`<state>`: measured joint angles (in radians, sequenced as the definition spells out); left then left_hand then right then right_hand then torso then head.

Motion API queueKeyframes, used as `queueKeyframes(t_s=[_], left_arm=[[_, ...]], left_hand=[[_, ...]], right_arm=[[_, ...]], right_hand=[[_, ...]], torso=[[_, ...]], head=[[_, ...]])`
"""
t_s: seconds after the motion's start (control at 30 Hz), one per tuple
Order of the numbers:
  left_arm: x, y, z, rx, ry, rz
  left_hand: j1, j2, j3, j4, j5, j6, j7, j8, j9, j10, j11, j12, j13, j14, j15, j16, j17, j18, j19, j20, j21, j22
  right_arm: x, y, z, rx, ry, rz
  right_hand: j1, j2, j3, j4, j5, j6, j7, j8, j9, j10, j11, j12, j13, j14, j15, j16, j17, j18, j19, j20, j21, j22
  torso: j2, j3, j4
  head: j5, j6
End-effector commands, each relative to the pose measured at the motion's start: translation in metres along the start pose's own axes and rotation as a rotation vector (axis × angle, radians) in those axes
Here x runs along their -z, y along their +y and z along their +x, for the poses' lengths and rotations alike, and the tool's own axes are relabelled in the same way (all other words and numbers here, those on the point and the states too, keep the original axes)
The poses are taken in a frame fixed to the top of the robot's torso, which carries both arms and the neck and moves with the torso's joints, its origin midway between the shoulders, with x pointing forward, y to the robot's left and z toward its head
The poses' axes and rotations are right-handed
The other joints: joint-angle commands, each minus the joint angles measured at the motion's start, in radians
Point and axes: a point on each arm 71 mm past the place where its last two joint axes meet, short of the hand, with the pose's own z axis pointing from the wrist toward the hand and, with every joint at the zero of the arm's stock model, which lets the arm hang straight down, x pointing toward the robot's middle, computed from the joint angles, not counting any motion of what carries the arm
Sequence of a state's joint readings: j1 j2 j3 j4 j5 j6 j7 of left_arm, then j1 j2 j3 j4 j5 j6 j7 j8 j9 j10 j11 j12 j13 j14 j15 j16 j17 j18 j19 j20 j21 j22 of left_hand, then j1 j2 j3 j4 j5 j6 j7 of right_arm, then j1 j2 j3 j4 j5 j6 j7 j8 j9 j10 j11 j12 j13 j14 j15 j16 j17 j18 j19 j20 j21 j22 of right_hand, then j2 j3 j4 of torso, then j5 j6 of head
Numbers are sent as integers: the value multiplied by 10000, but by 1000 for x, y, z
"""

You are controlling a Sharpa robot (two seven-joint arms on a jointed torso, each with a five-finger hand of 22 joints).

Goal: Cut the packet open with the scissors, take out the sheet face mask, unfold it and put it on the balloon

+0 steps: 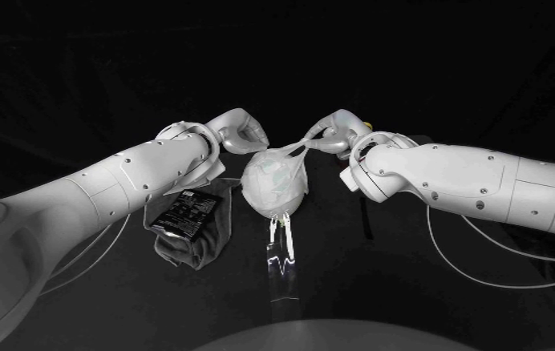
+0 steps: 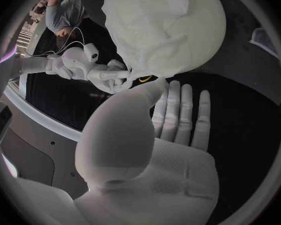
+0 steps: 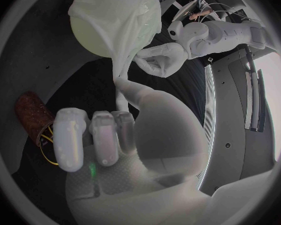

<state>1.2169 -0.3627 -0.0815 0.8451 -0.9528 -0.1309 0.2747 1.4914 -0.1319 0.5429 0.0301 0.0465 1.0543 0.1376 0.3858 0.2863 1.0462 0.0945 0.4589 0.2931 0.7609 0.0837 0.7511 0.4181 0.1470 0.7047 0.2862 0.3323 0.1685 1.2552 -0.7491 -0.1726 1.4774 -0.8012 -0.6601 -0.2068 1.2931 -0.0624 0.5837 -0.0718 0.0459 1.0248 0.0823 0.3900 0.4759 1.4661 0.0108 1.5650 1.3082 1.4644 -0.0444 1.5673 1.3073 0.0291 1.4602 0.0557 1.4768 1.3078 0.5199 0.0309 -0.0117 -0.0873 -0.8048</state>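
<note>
A pale sheet mask (image 1: 272, 179) hangs draped over a balloon (image 2: 206, 35) at the middle of the black table (image 1: 416, 295), midway between the two hands. It covers most of the balloon's front, wrinkled rather than smooth. From its upper edge a thin tail of mask runs taut, up and across to the right hand (image 1: 330, 133).

The right hand appears to pinch that tail between thumb and a finger, with its other fingers (image 3: 93, 135) curled in beside it. The tail's long axis points from the balloon straight at this hand, so it is the hand placed to pull or lay down the loose end.

The left hand (image 1: 240, 131) hovers just beside the balloon on the opposite side, palm facing it, thumb and a finger pinching the mask's edge. It looks to be steadying the mask.

The dark packet (image 1: 185, 211) lies on a grey cloth (image 1: 203, 247), nearer the robot, under the left arm.
</note>
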Motion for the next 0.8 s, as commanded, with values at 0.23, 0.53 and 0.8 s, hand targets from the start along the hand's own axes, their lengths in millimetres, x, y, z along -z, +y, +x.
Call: queueKeyframes(t_s=[0.23,0.53,0.8], left_arm=[[0,0,-5,298,-641,71],[1,5,-6,335,-622,-281],[5,11,-12,920,-901,-514]], left_hand=[[-162,67,164,-119,20,63,17,117,117,0,-66,119,58,108,-22,-66,-59,109,108,2,189,106],[-444,107,218,-184,17,-86,99,136,240,-143,10,175,110,105,36,-126,-138,54,77,-10,390,239],[-1109,-170,14,122,18,-1306,297,-591,34,-553,253,4,14,-48,179,-44,-103,1,-62,8,402,254]], right_arm=[[-1,0,0,57,-10,-47],[-6,-2,2,-42,-15,54],[-10,-9,6,-203,574,505]], right_hand=[[-135,3,69,2,27,92,4,33,8,1047,-39,58,2626,1064,-83,35,2635,-73,626,18,53,2341],[-163,-14,76,-5,25,77,8,30,12,1047,-38,58,2626,1064,-83,35,2635,-51,577,17,-37,2311],[-1558,-870,-1026,818,35,-1714,705,-1150,-452,-207,597,-2086,1332,870,428,-235,2104,419,-768,326,-2355,1557]], torso=[[4,2,3],[-7,6,13],[-4,-1,9]], head=[[-12,25],[-28,41],[-67,42]])
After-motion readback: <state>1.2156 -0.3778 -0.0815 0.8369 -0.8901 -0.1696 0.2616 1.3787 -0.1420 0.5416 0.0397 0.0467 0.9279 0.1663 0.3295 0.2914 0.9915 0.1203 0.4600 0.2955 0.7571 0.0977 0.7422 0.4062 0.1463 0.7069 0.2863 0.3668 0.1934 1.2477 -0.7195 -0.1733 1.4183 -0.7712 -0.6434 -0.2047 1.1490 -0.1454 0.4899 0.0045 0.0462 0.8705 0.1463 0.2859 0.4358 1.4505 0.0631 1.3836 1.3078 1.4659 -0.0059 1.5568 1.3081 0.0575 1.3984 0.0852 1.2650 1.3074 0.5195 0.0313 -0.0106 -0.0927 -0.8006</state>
